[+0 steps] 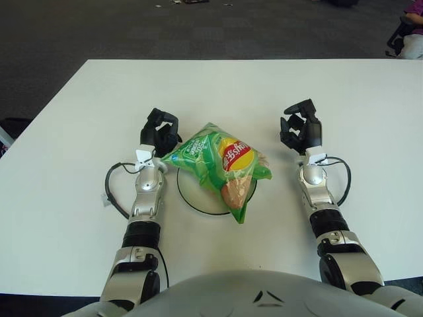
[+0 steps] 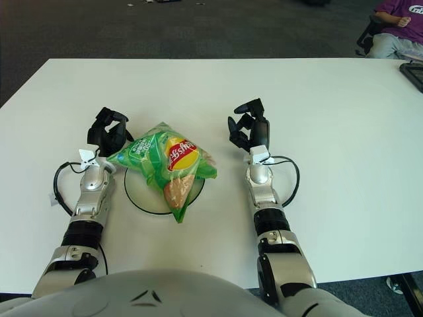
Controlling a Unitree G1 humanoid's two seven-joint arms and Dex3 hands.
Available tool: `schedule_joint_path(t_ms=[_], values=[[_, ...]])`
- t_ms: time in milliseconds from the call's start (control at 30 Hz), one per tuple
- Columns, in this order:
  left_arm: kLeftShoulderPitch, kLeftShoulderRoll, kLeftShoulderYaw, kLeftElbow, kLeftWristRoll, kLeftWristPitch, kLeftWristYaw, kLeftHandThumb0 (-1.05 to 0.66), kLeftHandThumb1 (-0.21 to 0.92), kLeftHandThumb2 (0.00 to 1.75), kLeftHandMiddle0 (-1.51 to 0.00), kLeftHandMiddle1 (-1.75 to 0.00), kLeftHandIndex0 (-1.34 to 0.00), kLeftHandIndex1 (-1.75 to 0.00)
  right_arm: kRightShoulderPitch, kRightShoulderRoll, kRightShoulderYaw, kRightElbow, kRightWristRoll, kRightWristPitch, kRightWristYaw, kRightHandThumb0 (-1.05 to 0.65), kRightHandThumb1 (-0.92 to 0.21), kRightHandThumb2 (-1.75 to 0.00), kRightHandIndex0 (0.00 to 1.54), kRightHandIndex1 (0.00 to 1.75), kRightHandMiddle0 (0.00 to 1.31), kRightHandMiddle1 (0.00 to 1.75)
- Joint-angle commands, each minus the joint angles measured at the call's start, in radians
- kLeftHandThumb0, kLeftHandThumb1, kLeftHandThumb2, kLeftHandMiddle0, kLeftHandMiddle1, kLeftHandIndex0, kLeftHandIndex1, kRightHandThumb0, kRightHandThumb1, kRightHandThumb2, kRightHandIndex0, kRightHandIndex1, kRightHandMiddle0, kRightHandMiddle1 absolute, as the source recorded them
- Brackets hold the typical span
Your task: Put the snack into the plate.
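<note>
Left hand [image 1: 160,131]: just left of the snack's corner, fingers curled; it does not grip the bag.
Snack [image 1: 220,164]: green bag lying across the plate [image 1: 192,197], overhanging its rim.
Right hand [image 1: 301,128]: apart from the bag, fingers loosely bent, holding nothing.
Right eye only: seated person [image 2: 395,30] past the table [image 2: 344,119], shown fuller.

Count: 1 green chip bag [image 1: 218,162], 1 white plate [image 1: 198,196], 1 white table [image 1: 79,112], 2 robot hands — left hand [image 1: 160,131], right hand [image 1: 301,127].
</note>
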Motion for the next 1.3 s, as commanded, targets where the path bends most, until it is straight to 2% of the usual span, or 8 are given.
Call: schedule_joint_path(t_ms=[0, 200, 467, 1267], values=[[0.014, -0.001, -0.003, -0.013, 0.009, 0.014, 0.007, -0.21, 0.92, 0.35, -0.92, -1.75, -0.51, -1.75, 0.097, 0.036, -0.011, 0.043, 0.055, 0.035, 0.045, -0.37, -0.77, -0.72, 0.85, 1.75, 0.3, 1.75], [0.017, -0.002, -0.003, -0.021, 0.014, 0.025, 0.007, -0.21, 0.92, 0.35, -0.92, -1.75, -0.51, -1.75, 0.112, 0.045, -0.03, -0.032, 0.121, 0.12, 0.104, -0.37, -0.75, -0.74, 0.85, 1.75, 0.31, 1.75], [0.018, 0.0, -0.004, -0.027, 0.016, 0.036, 0.002, -0.22, 0.92, 0.35, -0.92, -1.75, -0.51, -1.75, 0.135, 0.05, -0.036, -0.111, 0.122, 0.187, 0.121, -0.37, -0.73, -0.77, 0.87, 1.75, 0.32, 1.75], [0.021, 0.002, -0.006, -0.033, 0.014, 0.048, -0.004, -0.22, 0.92, 0.34, -0.92, -1.75, -0.52, -1.75, 0.152, 0.055, -0.035, -0.144, 0.095, 0.206, 0.122, -0.38, -0.69, -0.83, 0.88, 1.75, 0.34, 1.75]])
